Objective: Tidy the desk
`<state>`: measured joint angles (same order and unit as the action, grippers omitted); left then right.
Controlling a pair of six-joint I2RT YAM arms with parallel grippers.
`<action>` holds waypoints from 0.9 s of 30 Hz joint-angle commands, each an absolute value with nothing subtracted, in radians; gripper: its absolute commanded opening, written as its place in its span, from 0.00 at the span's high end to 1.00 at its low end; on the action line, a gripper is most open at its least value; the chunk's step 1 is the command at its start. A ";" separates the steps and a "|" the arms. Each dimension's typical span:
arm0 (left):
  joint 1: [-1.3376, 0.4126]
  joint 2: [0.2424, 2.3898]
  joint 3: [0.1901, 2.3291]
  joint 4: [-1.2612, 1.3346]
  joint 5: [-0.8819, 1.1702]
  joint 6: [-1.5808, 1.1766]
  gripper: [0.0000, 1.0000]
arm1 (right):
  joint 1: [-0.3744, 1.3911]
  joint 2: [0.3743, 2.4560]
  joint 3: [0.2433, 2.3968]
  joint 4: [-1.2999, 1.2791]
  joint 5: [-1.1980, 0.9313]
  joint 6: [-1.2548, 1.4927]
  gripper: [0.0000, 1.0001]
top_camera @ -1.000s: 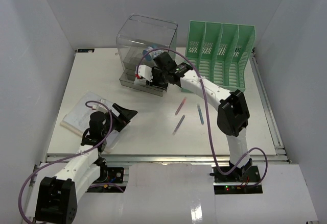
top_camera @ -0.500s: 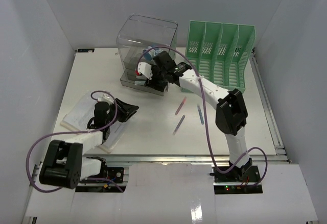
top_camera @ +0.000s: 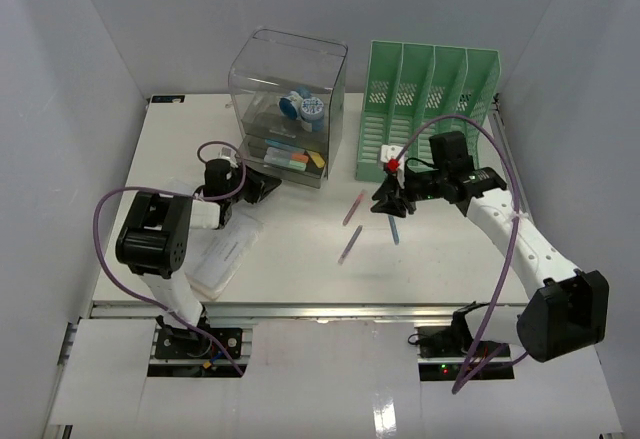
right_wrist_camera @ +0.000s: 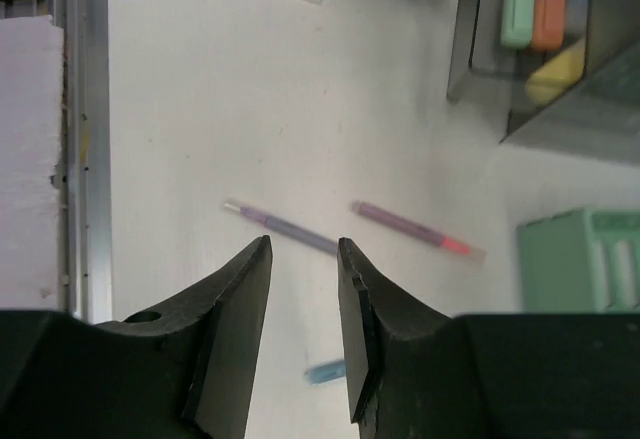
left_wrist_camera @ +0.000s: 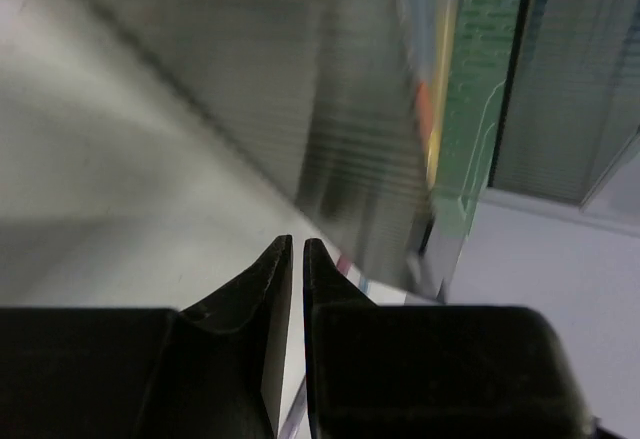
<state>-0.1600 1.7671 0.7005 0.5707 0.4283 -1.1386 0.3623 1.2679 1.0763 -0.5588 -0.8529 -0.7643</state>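
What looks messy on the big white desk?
A pink pen, a purple pen and a blue pen lie loose at different angles on the white desk, near the green plastic file rack, not put away.

Three pens lie on the white desk before the green file rack, right gripper just beside.
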 commanded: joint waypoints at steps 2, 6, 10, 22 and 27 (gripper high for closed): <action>-0.162 1.827 0.880 0.531 0.379 -1.157 0.79 | 0.178 1.180 0.977 -0.518 -1.117 -0.744 0.61; -0.166 1.879 0.984 0.482 0.370 -1.161 0.77 | 0.167 1.139 0.933 -0.478 -1.113 -0.717 0.60; -0.167 1.930 1.069 0.446 0.365 -1.177 0.73 | 0.167 1.126 0.926 -0.461 -1.071 -0.702 0.59; -0.169 1.941 1.061 0.512 0.409 -1.167 0.53 | 0.158 1.120 0.923 -0.454 -1.015 -0.698 0.57; -0.166 1.879 0.917 0.661 0.420 -1.136 0.39 | 0.158 1.131 0.921 -0.456 -1.017 -0.698 0.57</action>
